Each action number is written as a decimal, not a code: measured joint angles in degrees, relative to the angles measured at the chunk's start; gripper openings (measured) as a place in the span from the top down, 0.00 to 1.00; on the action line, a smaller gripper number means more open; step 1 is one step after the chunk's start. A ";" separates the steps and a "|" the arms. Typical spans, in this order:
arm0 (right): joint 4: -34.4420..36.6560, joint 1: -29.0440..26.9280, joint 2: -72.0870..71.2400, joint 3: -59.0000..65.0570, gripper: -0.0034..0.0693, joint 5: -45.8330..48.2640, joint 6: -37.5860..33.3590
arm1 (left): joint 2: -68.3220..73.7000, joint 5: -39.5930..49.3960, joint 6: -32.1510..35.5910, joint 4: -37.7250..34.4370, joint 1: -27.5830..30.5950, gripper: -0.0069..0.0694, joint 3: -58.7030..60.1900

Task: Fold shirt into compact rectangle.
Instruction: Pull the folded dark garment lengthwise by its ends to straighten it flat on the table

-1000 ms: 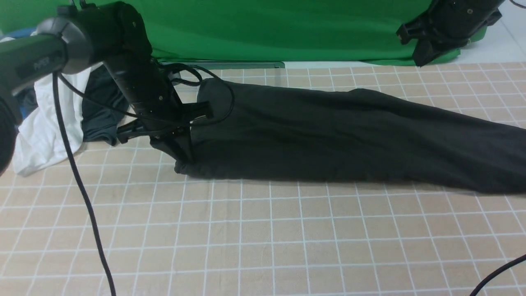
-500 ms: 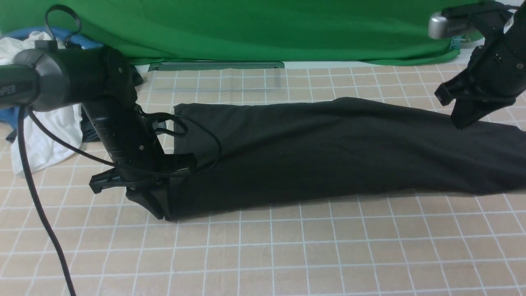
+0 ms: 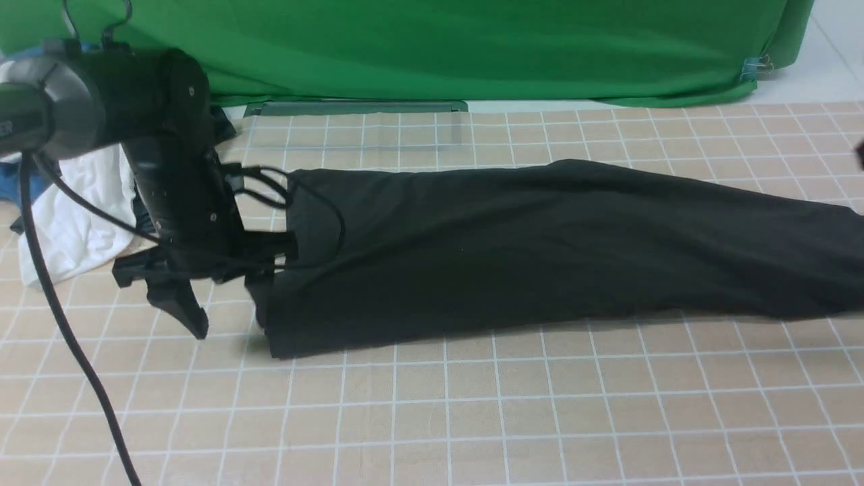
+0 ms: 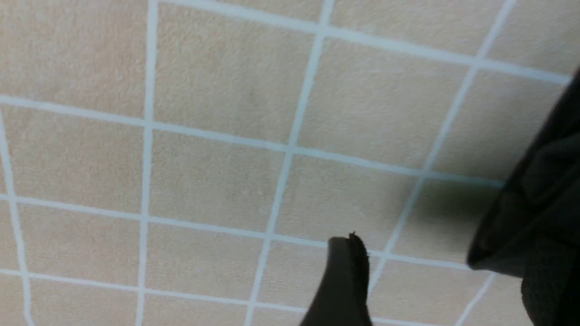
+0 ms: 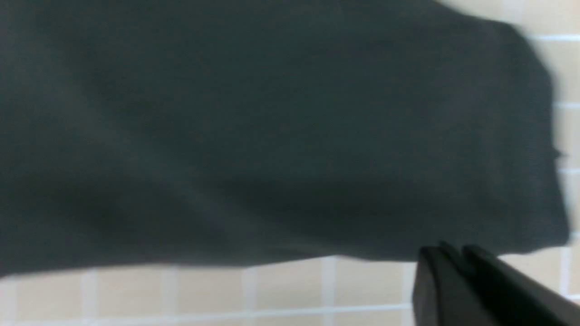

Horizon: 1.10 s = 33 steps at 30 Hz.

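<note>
The black shirt (image 3: 540,250) lies as a long folded band across the checked table (image 3: 439,418), from left of centre out past the right border. My left gripper (image 3: 228,324) stands open at the band's left end; one finger (image 3: 192,317) is over bare table and the other is by the cloth edge. In the left wrist view that finger (image 4: 344,280) overlaps the shirt's corner (image 4: 534,217). My right gripper (image 5: 453,256) hangs over the shirt's (image 5: 272,136) other end, its fingers close together, blurred, nothing seen between them. It is almost out of the front view.
A white garment (image 3: 67,223) and blue cloth (image 3: 10,189) are heaped at the far left behind my left arm. A green backdrop (image 3: 439,47) closes the back. The left arm's black cable (image 3: 67,337) trails down over the table's front left.
My left arm drew the shirt's left end toward the front. My left gripper then opened, let go of the left end and shifted left. My right arm swung right, out of the front view.
</note>
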 joint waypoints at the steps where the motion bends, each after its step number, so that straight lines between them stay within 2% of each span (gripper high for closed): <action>1: 0.07 -1.33 0.85 0.31 0.72 -0.38 0.06 | -0.26 0.00 0.00 -0.73 0.00 0.23 -0.45; 6: 0.70 -3.91 5.49 0.81 0.24 -1.36 0.69 | -0.75 -0.12 0.05 -6.58 0.00 0.16 -0.82; 7: 0.75 -3.91 5.64 0.81 0.23 -1.36 0.69 | -0.75 -0.22 0.05 -6.83 0.00 0.16 -0.70; 9: 1.02 -4.00 6.93 1.00 0.13 -1.03 0.69 | -0.75 -1.63 0.94 -9.83 0.00 0.15 0.22; 11: 1.30 -4.00 7.38 1.05 0.11 -0.82 0.69 | -0.75 -3.73 1.69 -12.19 0.00 0.15 1.47; 17: 1.60 -4.00 7.44 1.05 0.20 -0.88 0.69 | -0.67 -11.31 2.83 -14.53 0.00 0.15 2.94; 28: 1.71 -4.00 7.44 1.05 0.21 -0.88 0.69 | 2.13 -10.47 3.01 -14.60 0.00 0.15 4.22; 33: 1.71 -4.00 7.44 1.05 0.21 -0.88 0.69 | 3.33 -10.63 3.94 -17.77 0.32 0.16 4.27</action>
